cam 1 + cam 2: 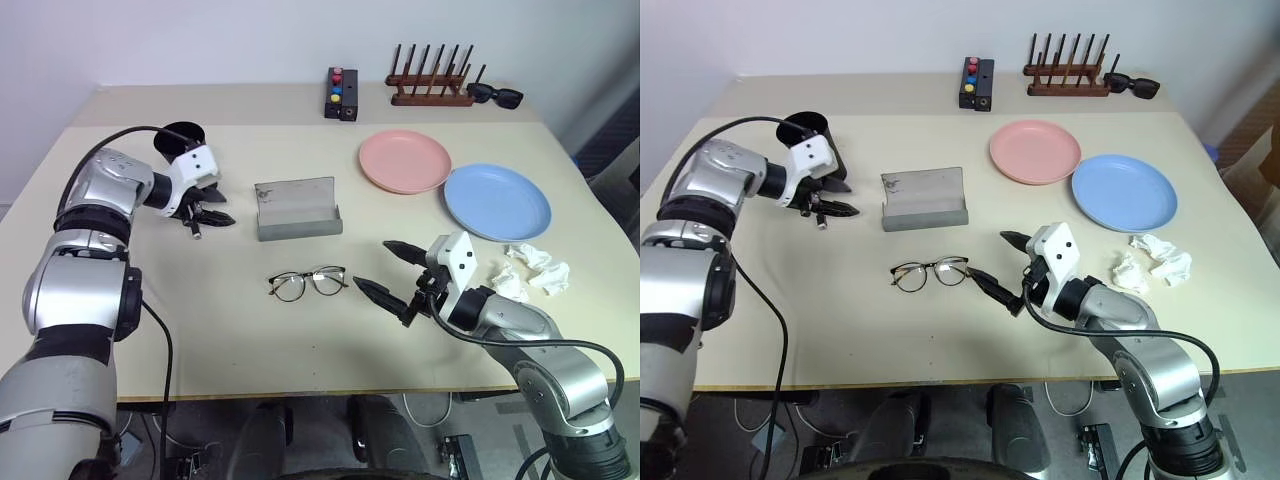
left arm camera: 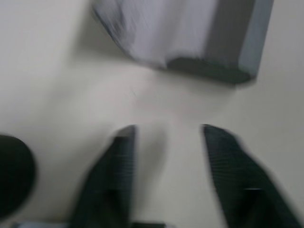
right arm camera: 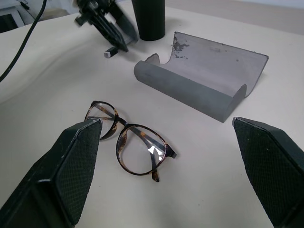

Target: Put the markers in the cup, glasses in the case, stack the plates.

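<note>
Left to right: left gripper (image 1: 212, 218) hangs just beside the one black cup (image 1: 182, 134), fingers parted in the wrist view; a small dark, white-tipped stick sits near their bases, can't tell if it's a marker or if it's gripped. One grey case (image 1: 297, 209), lid open, mid-table. One pair of tortoiseshell-framed glasses (image 1: 307, 282) flat in front of the case, apart from it. Right gripper (image 1: 388, 270) just right of the glasses, fingers spread wide, holding nothing. Two plates side by side, unstacked: pink plate (image 1: 404, 160), blue plate (image 1: 497, 201). Three crumpled tissues (image 1: 530, 270) near the blue one.
</note>
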`<state>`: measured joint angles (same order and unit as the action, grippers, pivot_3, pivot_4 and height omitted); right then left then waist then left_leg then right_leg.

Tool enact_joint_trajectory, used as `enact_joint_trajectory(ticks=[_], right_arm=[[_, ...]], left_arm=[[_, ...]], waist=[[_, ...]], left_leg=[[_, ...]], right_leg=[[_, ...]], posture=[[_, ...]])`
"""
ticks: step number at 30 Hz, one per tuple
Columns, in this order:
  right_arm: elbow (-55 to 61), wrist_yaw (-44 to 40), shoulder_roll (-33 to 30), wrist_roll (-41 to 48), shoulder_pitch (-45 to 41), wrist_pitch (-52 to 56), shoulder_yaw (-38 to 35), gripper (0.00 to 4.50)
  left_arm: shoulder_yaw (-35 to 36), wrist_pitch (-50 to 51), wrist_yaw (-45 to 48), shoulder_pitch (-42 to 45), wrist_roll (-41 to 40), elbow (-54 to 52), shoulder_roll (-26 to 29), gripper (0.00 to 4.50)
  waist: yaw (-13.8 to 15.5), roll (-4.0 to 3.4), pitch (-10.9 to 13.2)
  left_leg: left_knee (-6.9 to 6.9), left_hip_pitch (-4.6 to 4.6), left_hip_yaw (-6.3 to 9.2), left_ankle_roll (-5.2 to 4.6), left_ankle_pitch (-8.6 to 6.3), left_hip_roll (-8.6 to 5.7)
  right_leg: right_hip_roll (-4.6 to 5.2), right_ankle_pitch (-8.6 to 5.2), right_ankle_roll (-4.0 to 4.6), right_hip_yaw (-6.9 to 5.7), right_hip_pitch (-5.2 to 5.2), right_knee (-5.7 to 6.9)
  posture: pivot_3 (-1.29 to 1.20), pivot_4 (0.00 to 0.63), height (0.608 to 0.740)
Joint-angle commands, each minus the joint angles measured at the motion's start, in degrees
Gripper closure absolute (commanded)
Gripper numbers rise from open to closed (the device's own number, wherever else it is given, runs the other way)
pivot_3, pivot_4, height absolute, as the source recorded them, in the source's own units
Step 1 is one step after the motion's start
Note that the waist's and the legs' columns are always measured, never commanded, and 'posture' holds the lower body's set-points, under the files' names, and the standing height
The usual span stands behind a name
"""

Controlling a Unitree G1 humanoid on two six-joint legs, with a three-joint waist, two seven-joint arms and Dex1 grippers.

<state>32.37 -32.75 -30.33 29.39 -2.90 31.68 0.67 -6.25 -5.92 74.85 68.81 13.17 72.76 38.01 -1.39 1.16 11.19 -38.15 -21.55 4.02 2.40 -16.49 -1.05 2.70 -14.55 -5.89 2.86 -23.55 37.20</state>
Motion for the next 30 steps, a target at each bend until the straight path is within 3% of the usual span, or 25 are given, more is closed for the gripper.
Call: enact_joint_trajectory(ticks=[1, 8, 12, 14, 19, 26, 30], right_arm=[[1.88, 0.11, 0.29, 0.00, 0.65, -1.27, -1.01, 0.00], [0.51, -1.35, -0.08, 0.42, -0.68, -1.07, -0.44, 0.00], [0.00, -2.34, -0.29, 0.53, -1.30, -0.90, -0.31, 0.00], [-0.15, -2.71, -0.37, 0.52, -1.35, -0.83, -0.39, 0.00], [-0.76, -3.84, -0.50, 0.27, -1.73, -0.86, 0.06, 0.00], [-0.71, -4.23, -0.34, 0.19, -1.64, -0.69, 0.21, 0.00], [-0.41, -4.15, -0.37, 0.26, -1.45, -0.43, 0.17, 0.00]], left_arm=[[3.84, 1.22, 0.36, -3.35, -4.80, -5.27, 2.66, 1.58], [12.83, 20.45, -7.89, -25.10, -14.17, -36.48, 5.12, 1.58], [16.78, 31.56, -18.37, -30.77, -15.67, -47.73, 4.63, 1.58], [18.07, 34.85, -23.01, -31.86, -16.19, -50.56, 3.90, 1.58], [22.13, 44.65, -38.11, -32.38, -17.73, -58.78, -2.93, 0.05], [20.72, 52.42, -52.65, -33.46, -15.82, -64.67, -9.87, 0.05], [22.08, 54.55, -63.49, -30.58, -14.75, -60.28, -15.01, 0.05]], waist=[[-0.01, 0.00, 0.00], [0.06, 0.00, 0.00], [0.85, 0.01, -0.01], [0.87, 0.01, -0.01], [0.71, 0.02, -0.02], [0.41, 0.02, -0.02], [0.76, 0.03, -0.03]], left_leg=[[0.00, 0.00, 0.01, 0.00, 0.00, 0.01], [0.00, -0.01, 0.26, 0.00, 0.00, 0.24], [-0.04, -0.01, 0.33, 0.01, 0.00, 0.24], [-0.08, 0.00, 0.43, 0.01, 0.01, 0.22], [-0.08, 0.04, 0.44, 0.02, 0.01, 0.16], [-0.03, 0.06, 0.45, 0.02, 0.01, -0.01], [-0.04, 0.06, 0.47, 0.06, 0.03, -0.04]], right_leg=[[-0.01, 0.00, 0.00, -0.01, 0.00, 0.01], [0.06, 0.01, 0.01, 0.00, 0.01, 0.02], [0.06, 0.01, 0.02, -0.03, 0.04, 0.03], [0.06, 0.01, 0.02, -0.14, 0.11, 0.01], [0.10, 0.01, 0.02, -0.14, 0.17, -0.01], [0.08, 0.01, 0.02, -0.13, 0.11, 0.01], [0.12, 0.02, 0.02, -0.13, 0.12, 0.01]], posture=[[0.00, 0.150, 0.735], [0.00, 0.150, 0.735], [0.00, 0.150, 0.735], [0.00, 0.150, 0.735], [0.00, 0.150, 0.735], [0.00, 0.150, 0.735], [0.00, 0.150, 0.735]])
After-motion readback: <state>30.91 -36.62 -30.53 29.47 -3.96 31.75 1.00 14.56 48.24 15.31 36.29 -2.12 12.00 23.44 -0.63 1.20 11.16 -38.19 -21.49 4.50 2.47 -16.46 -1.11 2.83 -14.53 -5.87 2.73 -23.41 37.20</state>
